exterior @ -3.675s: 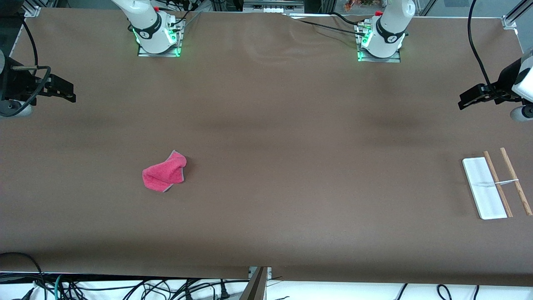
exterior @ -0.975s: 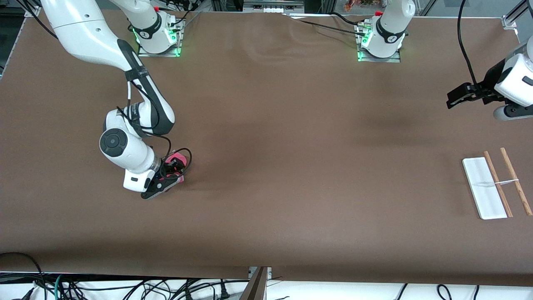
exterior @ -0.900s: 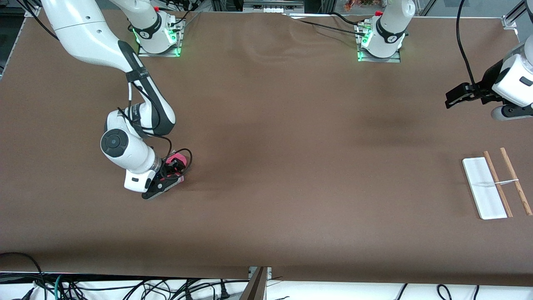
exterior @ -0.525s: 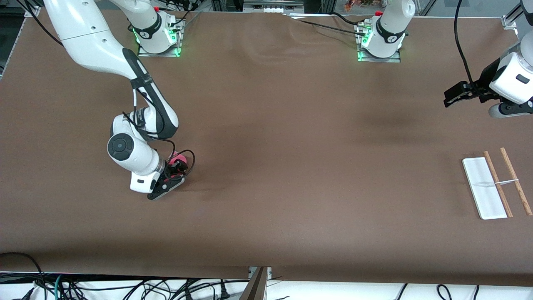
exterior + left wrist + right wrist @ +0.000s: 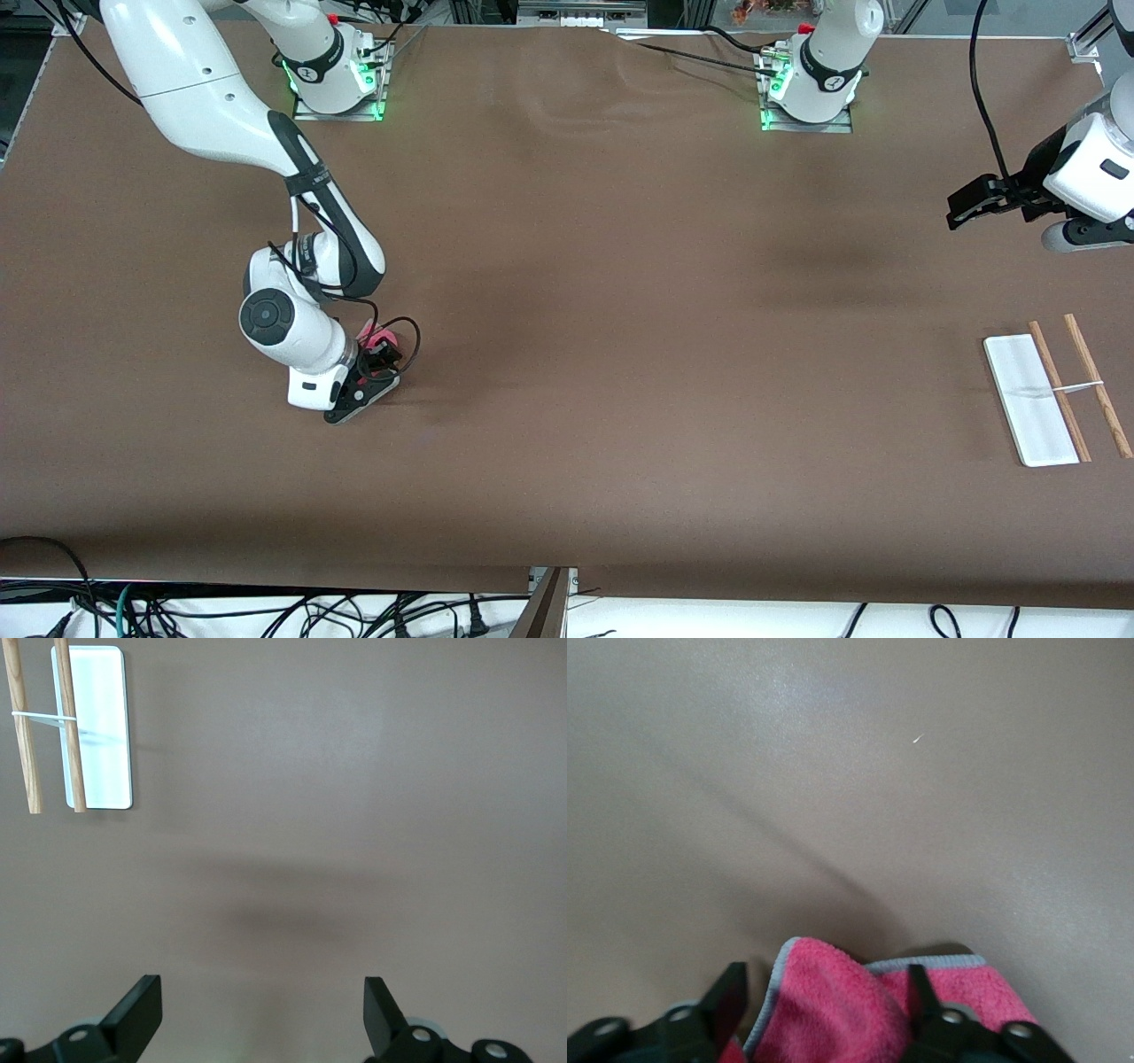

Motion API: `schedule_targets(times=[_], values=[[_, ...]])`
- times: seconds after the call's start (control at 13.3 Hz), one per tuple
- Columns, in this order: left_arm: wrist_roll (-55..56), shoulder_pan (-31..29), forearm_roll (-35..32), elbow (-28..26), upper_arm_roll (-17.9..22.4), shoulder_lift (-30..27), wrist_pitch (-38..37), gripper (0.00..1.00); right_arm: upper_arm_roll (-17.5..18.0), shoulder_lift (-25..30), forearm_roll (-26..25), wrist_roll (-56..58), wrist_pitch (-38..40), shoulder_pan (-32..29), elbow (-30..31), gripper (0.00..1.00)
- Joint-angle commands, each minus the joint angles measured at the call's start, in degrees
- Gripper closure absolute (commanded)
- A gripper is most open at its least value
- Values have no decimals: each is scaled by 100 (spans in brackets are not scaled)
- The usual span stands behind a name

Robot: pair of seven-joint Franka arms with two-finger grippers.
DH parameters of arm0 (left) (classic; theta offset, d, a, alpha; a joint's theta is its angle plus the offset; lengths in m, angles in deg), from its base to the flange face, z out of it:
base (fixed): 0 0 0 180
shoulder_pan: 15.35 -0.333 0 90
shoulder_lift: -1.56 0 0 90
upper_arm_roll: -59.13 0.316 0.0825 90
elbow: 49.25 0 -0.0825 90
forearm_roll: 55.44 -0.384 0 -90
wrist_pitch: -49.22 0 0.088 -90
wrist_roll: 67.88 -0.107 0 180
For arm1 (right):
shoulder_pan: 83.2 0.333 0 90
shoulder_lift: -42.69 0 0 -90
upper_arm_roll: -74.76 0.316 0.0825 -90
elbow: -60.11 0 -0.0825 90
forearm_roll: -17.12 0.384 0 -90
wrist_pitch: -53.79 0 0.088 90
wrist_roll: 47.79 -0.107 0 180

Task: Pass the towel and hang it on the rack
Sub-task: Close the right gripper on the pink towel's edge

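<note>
Since 0.5 s ago the right arm has drifted a bit toward the left arm's end of the tabletop [image 5: 620, 266], and the towel [image 5: 379, 337] stays where it was. Compared with 3.7 s ago, when the towel lay spread and alone, it's now bunched under the wrist with only a small pink patch showing in the front view. The left arm's wrist has dipped slightly from 0.5 s ago.

Right hand [image 5: 368, 368]: fingers [image 5: 926, 997] still wide open around the towel [image 5: 833, 1010], just starting to close, a pink fold with grey edging bulging up between them. It's not yet clamped on the cloth, low at the tabletop, toward the right arm's end.

Left hand [image 5: 961, 206]: up in the air over bare tabletop at the left arm's end, holding nothing, waiting. Fingers [image 5: 137, 1014] spread wide apart.

Rack [image 5: 1054, 394] sits on the tabletop at the left arm's end, well apart from the towel; also seen in the left wrist view [image 5: 75, 726]. Nothing hangs on its rods.
</note>
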Motion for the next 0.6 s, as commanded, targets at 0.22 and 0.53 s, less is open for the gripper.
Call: schedule_targets(times=[0.22,0.53], values=[[-161,-52,111,-53,5,15,122,0,-40,43,-7,306,-114,7,96,69],[-170,-52,94,-44,-13,24,183,0,-31,86,19,297,-105,7,44,93]])
